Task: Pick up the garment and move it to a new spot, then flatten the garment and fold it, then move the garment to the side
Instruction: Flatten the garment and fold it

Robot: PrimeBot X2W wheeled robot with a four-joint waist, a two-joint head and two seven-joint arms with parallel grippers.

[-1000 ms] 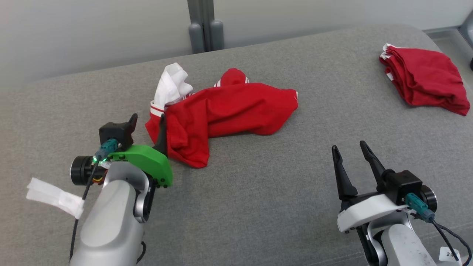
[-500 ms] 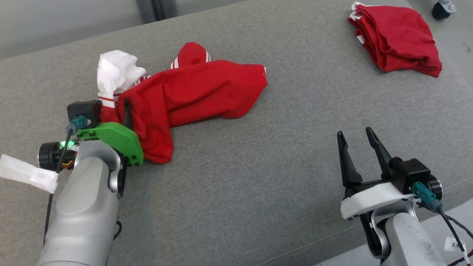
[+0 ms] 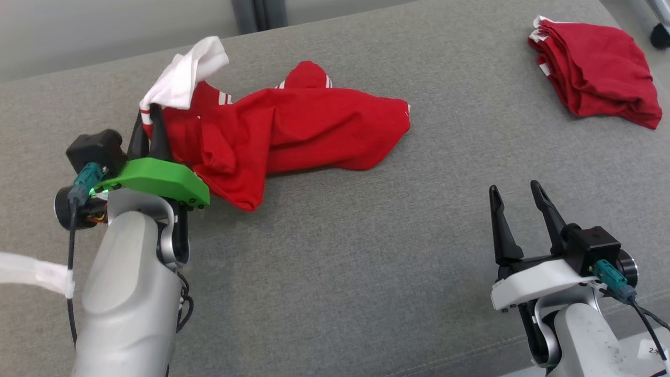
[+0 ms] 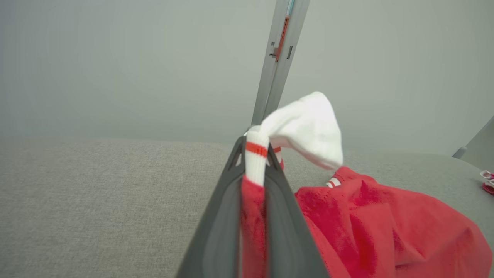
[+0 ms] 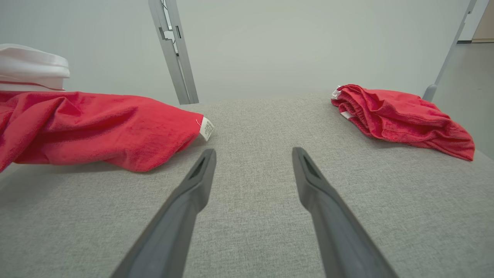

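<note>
Grey cloth covered the cushion (image 3: 340, 272), with a pale wall (image 3: 78, 36) and a grey post (image 3: 259, 10) behind its far edge. At the left side the left claw (image 3: 149, 115) was clamped on the garment (image 3: 314, 125). It pinched a white band with red stripes at the garment's left end and held that end up off the cushion. The rest of the red cloth lay crumpled toward the middle. The right claw (image 3: 514, 187) stood near the front right edge with its fingers spread wide, holding nothing and touching nothing. A second red pile (image 3: 596, 68) lay at the far right corner, well apart from both claws.

The left wrist view gave the grip more plainly than the head view did: the band ran up between the two dark fingers, and a white flap (image 4: 305, 123) drooped over past their tips. The right wrist view added a small white tag (image 5: 207, 128) at the garment's right end, and bare cushion between the spread fingers.
</note>
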